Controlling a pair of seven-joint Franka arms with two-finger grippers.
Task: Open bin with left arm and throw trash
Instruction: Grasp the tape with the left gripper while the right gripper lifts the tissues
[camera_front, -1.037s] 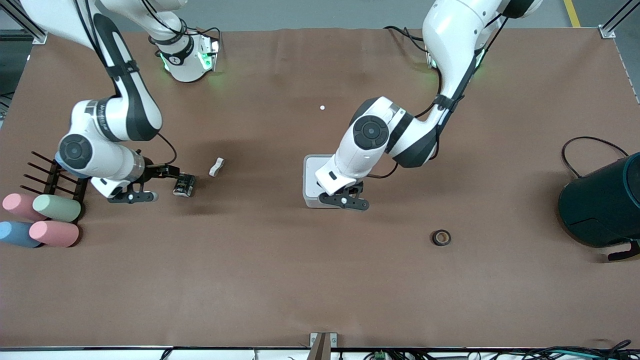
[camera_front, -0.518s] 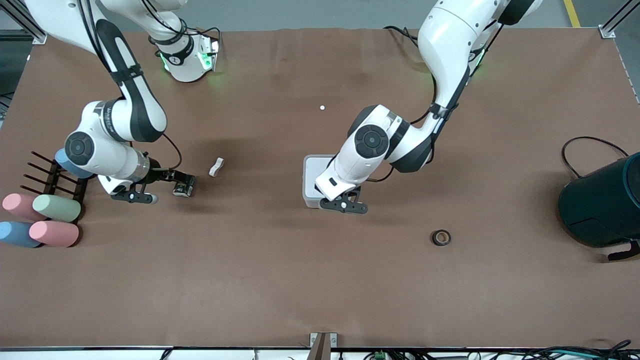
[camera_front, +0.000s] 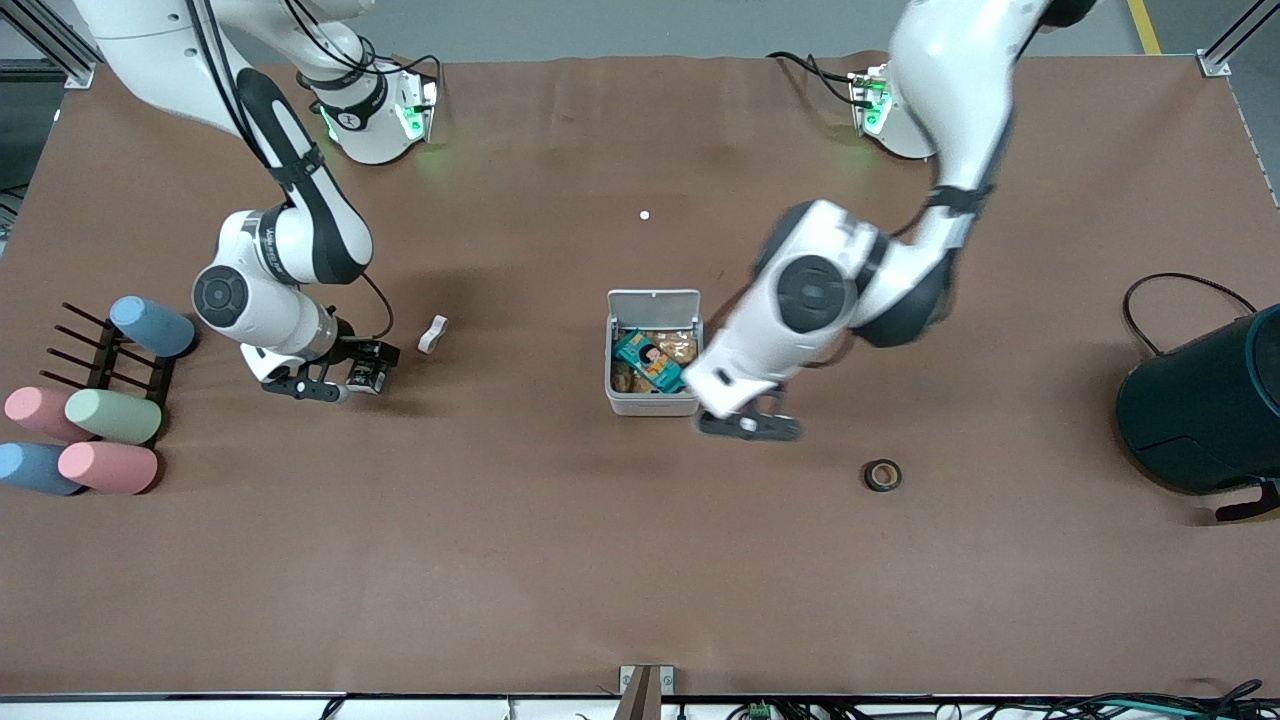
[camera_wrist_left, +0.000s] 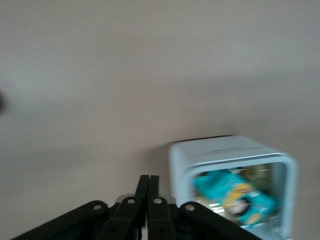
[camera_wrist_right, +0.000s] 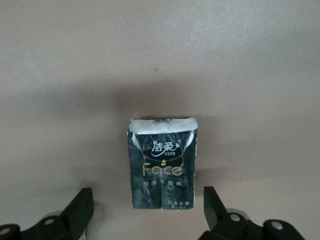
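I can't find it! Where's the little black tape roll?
The tape roll lies on the table, nearer the front camera than the open bin, toward the left arm's end.

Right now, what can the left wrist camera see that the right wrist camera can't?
Only the left wrist view shows the open bin with a teal snack packet inside, and the left gripper with its fingers shut together. Only the right wrist view shows the black tissue packet lying flat, with the right gripper open on either side of it. Both show the bare brown table.
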